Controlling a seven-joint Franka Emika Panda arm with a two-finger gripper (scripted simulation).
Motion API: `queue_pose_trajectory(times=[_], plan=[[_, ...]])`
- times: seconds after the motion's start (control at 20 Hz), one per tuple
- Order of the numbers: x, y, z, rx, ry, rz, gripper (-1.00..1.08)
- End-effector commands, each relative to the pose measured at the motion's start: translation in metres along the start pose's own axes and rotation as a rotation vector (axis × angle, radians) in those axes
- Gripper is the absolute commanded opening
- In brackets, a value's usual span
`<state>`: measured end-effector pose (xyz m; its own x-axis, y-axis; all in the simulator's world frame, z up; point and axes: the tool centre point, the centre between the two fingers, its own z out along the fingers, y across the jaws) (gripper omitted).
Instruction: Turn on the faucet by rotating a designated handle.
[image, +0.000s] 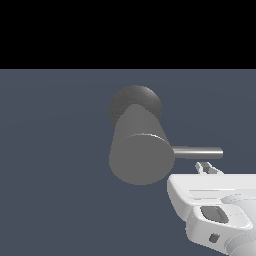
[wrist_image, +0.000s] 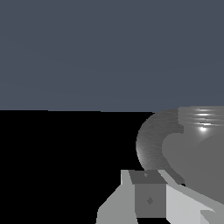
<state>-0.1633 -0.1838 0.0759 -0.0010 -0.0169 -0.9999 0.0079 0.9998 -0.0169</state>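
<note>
The faucet (image: 137, 145) sat mid-scene, its long axis running from the dark base at 12 o'clock toward the flat end face nearest the camera. The handle (image: 197, 152) lay level, pointing to 3 o'clock. Only the exterior view showed that rod; the wrist view showed the faucet's (wrist_image: 183, 148) curved side close up. The gripper (image: 208, 168) hung just under the rod's tip, apparently holding nothing; its opening could not be judged.
</note>
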Motion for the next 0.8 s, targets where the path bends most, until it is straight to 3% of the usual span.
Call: queue_pose_trajectory(times=[0.0,0.2,0.75], plan=[[-0.001,0.0,0.0,0.001,-0.001,0.007,-1.0],[-0.001,0.0,0.0,0.001,-0.001,0.007,-1.0],[-0.035,-0.004,0.0,0.001,-0.001,0.007,-1.0]])
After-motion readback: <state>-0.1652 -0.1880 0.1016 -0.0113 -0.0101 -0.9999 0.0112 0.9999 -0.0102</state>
